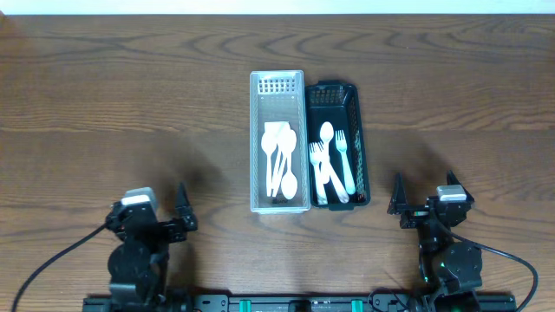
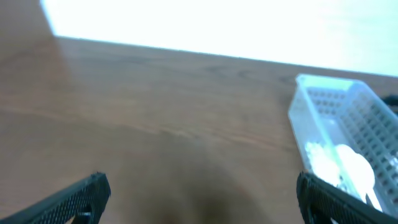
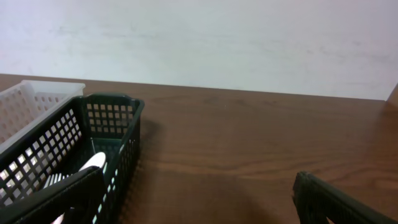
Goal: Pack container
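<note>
At table (image 1: 104,104) centre, white basket (image 1: 277,85) and dark basket (image 1: 332,88) run lengthwise near-to-far; left tool (image 2: 199,190) and right tool (image 3: 198,183) gape empty.

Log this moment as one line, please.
left gripper: open, empty | right gripper: open, empty | white basket: spoons | black basket: forks, spoon

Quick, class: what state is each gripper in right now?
Left gripper: open, holding nothing.
Right gripper: open, holding nothing.
</note>
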Action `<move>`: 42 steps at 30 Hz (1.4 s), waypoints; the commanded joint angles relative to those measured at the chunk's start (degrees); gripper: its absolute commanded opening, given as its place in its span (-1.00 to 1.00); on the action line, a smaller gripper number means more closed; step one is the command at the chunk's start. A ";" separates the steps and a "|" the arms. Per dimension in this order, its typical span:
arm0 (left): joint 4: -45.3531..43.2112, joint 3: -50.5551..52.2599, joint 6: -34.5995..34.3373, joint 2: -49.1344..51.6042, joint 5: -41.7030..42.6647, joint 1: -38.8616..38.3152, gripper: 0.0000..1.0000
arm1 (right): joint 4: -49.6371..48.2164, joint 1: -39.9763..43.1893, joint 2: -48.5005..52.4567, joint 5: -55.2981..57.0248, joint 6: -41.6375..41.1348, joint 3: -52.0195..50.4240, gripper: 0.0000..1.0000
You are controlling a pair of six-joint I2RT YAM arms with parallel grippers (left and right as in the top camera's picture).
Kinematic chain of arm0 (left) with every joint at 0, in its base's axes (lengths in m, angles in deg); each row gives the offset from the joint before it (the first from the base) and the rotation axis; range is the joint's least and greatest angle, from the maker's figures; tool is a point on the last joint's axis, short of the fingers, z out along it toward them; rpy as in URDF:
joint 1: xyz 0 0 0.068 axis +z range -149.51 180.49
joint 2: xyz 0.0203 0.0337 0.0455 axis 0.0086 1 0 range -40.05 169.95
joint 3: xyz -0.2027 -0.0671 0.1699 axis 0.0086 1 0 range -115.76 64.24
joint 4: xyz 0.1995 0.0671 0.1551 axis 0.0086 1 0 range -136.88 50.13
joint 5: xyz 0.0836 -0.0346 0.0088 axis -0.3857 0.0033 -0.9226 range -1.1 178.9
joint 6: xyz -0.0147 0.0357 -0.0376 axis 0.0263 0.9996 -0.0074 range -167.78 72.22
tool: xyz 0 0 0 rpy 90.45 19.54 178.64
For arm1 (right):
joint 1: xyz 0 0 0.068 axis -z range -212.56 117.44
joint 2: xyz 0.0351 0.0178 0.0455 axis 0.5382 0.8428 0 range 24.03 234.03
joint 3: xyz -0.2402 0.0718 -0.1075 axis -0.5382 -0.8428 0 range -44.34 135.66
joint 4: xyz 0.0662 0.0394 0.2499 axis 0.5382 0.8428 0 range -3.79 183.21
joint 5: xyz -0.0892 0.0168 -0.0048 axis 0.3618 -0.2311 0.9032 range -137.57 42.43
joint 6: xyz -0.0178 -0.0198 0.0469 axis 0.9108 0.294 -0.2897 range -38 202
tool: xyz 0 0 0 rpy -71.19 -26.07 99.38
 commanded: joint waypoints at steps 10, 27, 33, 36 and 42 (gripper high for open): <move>-19.54 15.50 12.87 -2.43 16.09 0.31 0.96 | 0.26 0.42 -0.31 -0.15 0.85 -0.11 0.99; -19.98 15.50 13.29 -2.56 16.61 2.12 0.96 | 0.26 0.42 -0.31 -0.15 0.85 -0.11 0.98; -19.98 15.50 13.29 -2.40 16.61 2.12 0.96 | 0.26 0.42 -0.31 -0.15 0.85 -0.11 0.98; -19.98 15.50 13.29 -2.40 16.61 2.12 0.96 | 0.26 0.42 -0.31 -0.15 0.85 -0.11 0.98; -19.98 15.50 13.29 -2.40 16.61 2.12 0.96 | 0.26 0.42 -0.31 -0.15 0.85 -0.11 0.98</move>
